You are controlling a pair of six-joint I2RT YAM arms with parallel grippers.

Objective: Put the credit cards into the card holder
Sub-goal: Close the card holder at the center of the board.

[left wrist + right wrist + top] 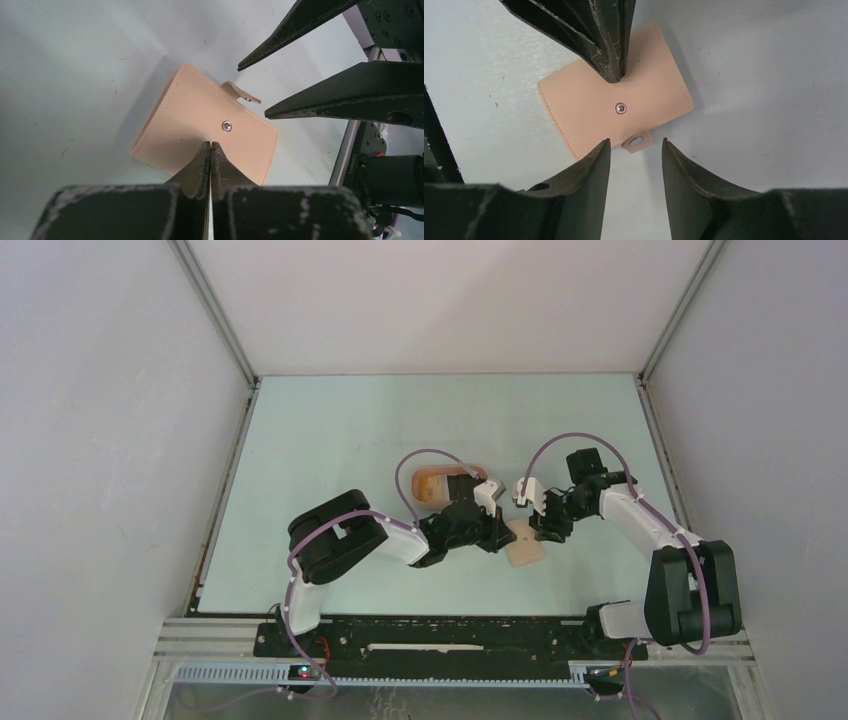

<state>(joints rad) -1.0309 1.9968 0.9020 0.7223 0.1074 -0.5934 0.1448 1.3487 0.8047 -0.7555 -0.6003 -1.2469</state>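
Observation:
The card holder (190, 112) is a tan wallet lying flat and folded on the table, its snap tab (638, 141) undone and sticking out. It also shows in the top view (527, 546) and the right wrist view (584, 107). My left gripper (210, 144) is shut and empty, its tips resting on the wallet's top face near the snap stud. My right gripper (636, 142) is open, its fingers on either side of the tab, just off the wallet's edge. I cannot make out any separate credit card; something orange-yellow lies in the pink tray (470, 471).
The salmon-pink oval tray sits just behind the left wrist, partly hidden by it. Both grippers (520, 530) meet over the wallet at the table's near middle. Grey walls stand on the left, right and far sides.

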